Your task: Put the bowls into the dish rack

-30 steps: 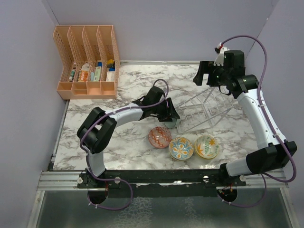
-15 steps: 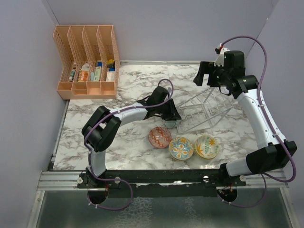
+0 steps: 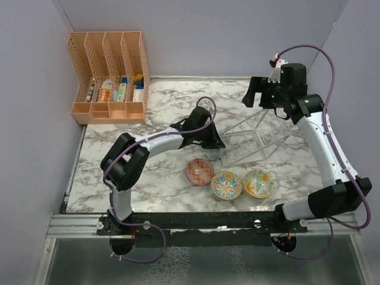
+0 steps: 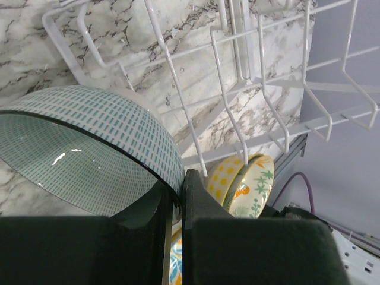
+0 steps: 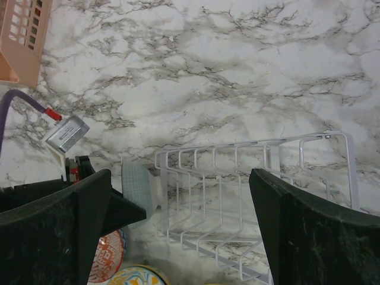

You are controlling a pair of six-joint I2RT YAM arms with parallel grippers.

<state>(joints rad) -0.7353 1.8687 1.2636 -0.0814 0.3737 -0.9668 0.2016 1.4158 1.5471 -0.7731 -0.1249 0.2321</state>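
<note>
My left gripper (image 3: 212, 148) is shut on the rim of the pale teal bowl (image 4: 89, 154), held on edge at the left end of the wire dish rack (image 3: 252, 141); the bowl also shows in the right wrist view (image 5: 138, 189). The rack also shows in the left wrist view (image 4: 249, 89) and the right wrist view (image 5: 249, 196). The red-pink bowl (image 3: 199, 171), blue-orange floral bowl (image 3: 226, 185) and yellow bowl (image 3: 259, 183) sit in a row on the table in front of the rack. My right gripper (image 3: 255, 92) is open and empty, high above the rack's far side.
An orange plastic file organizer (image 3: 110, 77) with small items stands at the back left. Purple walls close in the marble table (image 3: 148, 172) on three sides. The table's metal front rail runs along the near edge.
My left gripper has closed on the teal bowl at the rack's left end. The right arm has barely moved.
</note>
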